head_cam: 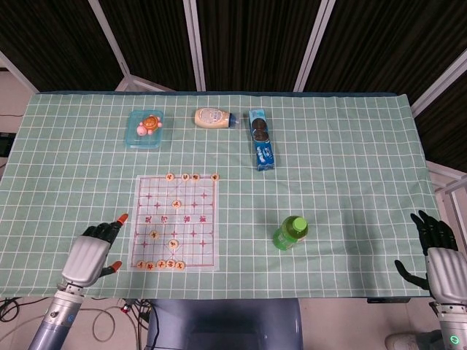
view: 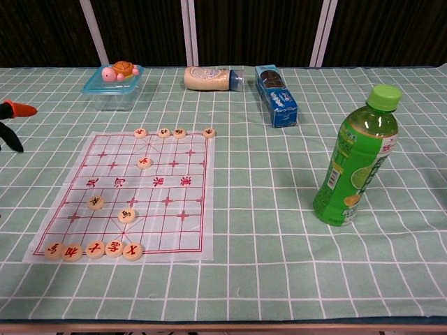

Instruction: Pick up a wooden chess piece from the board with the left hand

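Observation:
A paper chess board [head_cam: 175,222] [view: 126,195] with red lines lies on the green checked cloth. Round wooden chess pieces sit on it: a row along the near edge [head_cam: 160,265] [view: 93,250], a row along the far edge [head_cam: 191,176] [view: 172,132], and a few in between [head_cam: 154,235] [view: 96,202]. My left hand [head_cam: 91,251] hovers just left of the board's near corner, fingers spread and empty; only its fingertips [view: 12,112] show at the chest view's left edge. My right hand [head_cam: 438,251] hangs at the table's far right edge, fingers apart, holding nothing.
A green drink bottle [head_cam: 290,232] [view: 356,157] stands right of the board. At the back lie a clear box with a toy turtle [head_cam: 145,128] [view: 113,79], a mayonnaise bottle [head_cam: 214,117] [view: 209,77] and a blue biscuit pack [head_cam: 260,138] [view: 276,95].

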You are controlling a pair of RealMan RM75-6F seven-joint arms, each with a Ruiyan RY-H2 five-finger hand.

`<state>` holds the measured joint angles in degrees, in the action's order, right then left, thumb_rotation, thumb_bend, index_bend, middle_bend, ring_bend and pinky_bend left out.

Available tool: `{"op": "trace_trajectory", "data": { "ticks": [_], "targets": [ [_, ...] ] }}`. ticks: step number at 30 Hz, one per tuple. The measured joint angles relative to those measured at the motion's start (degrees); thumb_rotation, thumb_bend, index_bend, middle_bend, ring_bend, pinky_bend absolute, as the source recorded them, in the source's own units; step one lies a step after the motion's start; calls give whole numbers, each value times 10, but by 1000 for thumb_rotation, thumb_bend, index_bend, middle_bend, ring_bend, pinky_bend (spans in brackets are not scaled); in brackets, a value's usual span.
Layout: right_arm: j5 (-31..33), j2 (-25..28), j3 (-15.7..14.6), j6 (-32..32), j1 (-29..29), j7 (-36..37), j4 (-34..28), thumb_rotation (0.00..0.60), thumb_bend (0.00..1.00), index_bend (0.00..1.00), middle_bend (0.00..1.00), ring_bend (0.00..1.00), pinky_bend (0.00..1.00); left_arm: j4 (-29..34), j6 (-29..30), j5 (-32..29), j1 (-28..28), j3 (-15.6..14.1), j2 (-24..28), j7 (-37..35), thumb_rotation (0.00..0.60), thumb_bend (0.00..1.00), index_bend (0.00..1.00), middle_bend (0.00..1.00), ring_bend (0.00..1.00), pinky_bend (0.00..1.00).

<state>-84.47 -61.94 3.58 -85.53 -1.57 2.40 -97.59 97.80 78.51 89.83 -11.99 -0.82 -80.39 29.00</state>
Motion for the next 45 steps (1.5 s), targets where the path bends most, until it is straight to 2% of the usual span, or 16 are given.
{"op": "trace_trajectory", "data": {
  "ticks": [4, 9, 13, 17, 22, 33, 45],
  "targets": [
    [2, 1, 0, 2, 0, -1, -2, 600, 304, 0, 0, 0, 0, 21, -29, -15, -11, 2, -5, 26, 600, 178, 312, 973, 911, 966],
    [4, 2, 0, 3, 0, 1, -4, 600, 304, 0, 0, 0, 0, 60, -73, -70, -23, 4, -16, 84, 600, 217, 427, 1000, 993, 1000],
    [3, 3, 0, 4, 0, 3, -5, 600, 304, 0, 0, 0, 0, 85, -94, -128, -30, 5, -30, 138, 600, 220, 458, 1000, 1000, 1000],
    [4, 4, 0, 5, 0, 5, -5, 600, 304, 0, 0, 0, 0, 104, -105, -191, -36, 7, -49, 193, 600, 221, 468, 1000, 1000, 1000],
    [5, 4, 0, 6, -1, 7, -6, 600, 304, 0, 0, 0, 0, 114, -105, -238, -45, 9, -71, 237, 600, 220, 451, 1000, 1000, 1000],
    [6, 5, 0, 7, 0, 7, -8, 600, 304, 0, 0, 0, 0, 100, -98, -266, -59, 10, -94, 247, 600, 220, 418, 1000, 1000, 1000],
    [8, 6, 0, 8, 0, 8, -10, 600, 304, 0, 0, 0, 0, 86, -94, -290, -73, 8, -104, 250, 600, 247, 424, 1000, 1000, 1000]
  ]
}}
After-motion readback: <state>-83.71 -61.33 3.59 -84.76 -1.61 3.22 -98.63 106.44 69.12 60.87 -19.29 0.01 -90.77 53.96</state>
